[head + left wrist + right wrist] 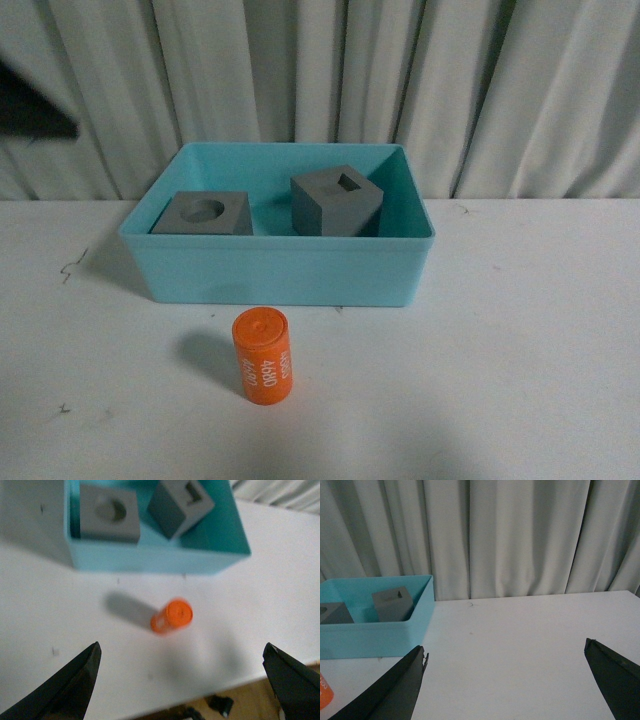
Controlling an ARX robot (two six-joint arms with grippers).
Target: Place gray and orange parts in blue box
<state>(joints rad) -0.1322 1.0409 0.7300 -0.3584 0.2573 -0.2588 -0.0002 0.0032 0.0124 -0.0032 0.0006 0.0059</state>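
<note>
**Q:** What is carrying the layout?
**A:** A white table point(520, 350) is spanning the full width of the front view, and its top is showing flat and matte.

**Q:** What is standing behind the table?
**A:** A pale gray curtain point(330, 70) is hanging in vertical folds along the table's far edge.

**Q:** Is the table top showing any defects?
**A:** A dark squiggle mark point(72, 266) is lying toward the table's left side. A smaller speck point(62, 408) is sitting closer to its near edge.

**Q:** What is showing past the table's near edge?
**A:** A wood-coloured floor point(250, 702) is showing below it. A small dark object point(221, 705) is lying there, too blurred to identify.
</note>
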